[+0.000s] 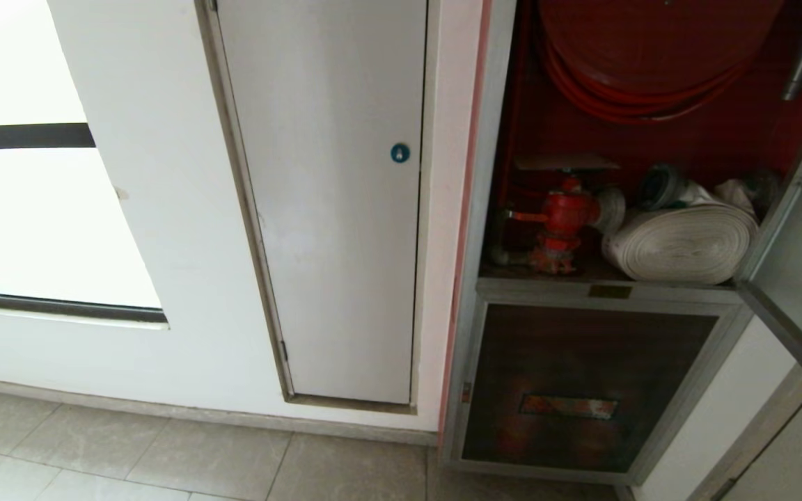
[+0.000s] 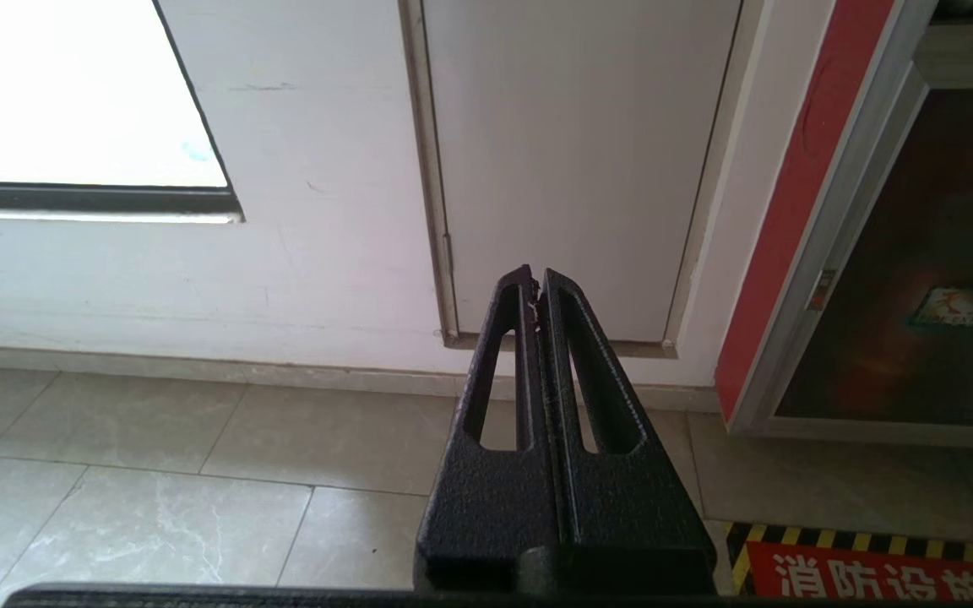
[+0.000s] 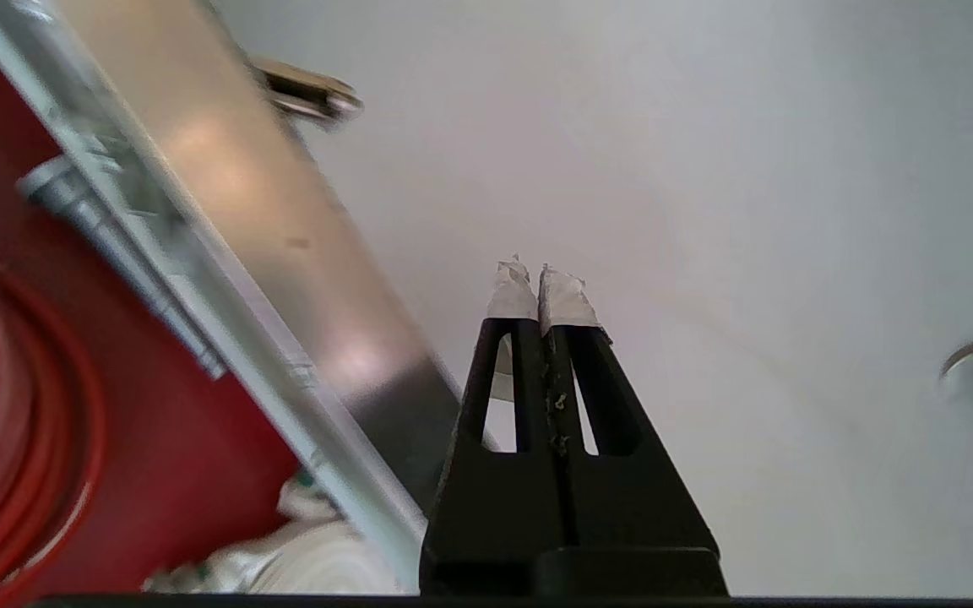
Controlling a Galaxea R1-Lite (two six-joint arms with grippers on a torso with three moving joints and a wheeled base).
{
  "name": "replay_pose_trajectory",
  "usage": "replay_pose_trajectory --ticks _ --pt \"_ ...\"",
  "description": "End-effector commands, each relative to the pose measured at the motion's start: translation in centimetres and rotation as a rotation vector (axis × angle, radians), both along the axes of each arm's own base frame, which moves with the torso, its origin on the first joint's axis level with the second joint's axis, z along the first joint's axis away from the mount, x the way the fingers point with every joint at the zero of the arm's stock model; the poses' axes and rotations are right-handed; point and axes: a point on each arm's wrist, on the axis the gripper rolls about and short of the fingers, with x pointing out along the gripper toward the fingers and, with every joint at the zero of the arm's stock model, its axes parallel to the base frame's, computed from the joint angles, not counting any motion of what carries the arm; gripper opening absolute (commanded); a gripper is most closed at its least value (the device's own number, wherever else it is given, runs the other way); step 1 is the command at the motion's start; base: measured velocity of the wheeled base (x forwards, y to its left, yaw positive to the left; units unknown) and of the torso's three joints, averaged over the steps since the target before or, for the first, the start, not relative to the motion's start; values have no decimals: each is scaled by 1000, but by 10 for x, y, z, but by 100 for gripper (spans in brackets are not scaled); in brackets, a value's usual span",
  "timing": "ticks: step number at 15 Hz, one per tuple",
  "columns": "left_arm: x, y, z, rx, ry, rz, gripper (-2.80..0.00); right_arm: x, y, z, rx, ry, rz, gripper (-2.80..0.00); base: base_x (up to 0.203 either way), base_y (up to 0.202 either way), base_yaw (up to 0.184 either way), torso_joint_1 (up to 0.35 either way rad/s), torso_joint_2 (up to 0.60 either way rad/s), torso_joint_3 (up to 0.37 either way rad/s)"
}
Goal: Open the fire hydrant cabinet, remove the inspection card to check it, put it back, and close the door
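Brushed-metal cabinet (image 1: 474, 292) at three o'clock, door (image 1: 801, 278) swung wide. Flat beige card (image 1: 567, 163) atop knobbly red valve (image 1: 562, 216), beside coiled white hose (image 1: 683, 240). Right gripper (image 3: 536, 283) pinched tight, empty, near door frame. Left gripper (image 2: 535, 283) closed, empty, above glossy tiles (image 2: 199, 473).

One red valve (image 1: 562, 217), one white rolled hose (image 1: 683, 243), one hose reel (image 1: 651, 56)

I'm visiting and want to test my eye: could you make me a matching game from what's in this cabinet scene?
Things:
1. valve
2. rolled hose
3. round lock
4. upper door

Descriptions:
A. blue
B. swung open
C. red
D. white

Pairs: 1-C, 2-D, 3-A, 4-B
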Motion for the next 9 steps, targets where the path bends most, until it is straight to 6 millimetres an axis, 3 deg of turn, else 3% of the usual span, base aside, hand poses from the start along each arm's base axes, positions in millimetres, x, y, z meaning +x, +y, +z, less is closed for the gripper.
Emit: replay_pose_trajectory --ticks 1,9 --pt "0 0 0 0 -1 0 -280 1 7 0 -10 -4 19 -280 0 0 0 0 0 0" --pt "0 0 0 0 -1 0 -280 11 56 -7 -72 -10 242 -280 0 0 0 0 0 0"
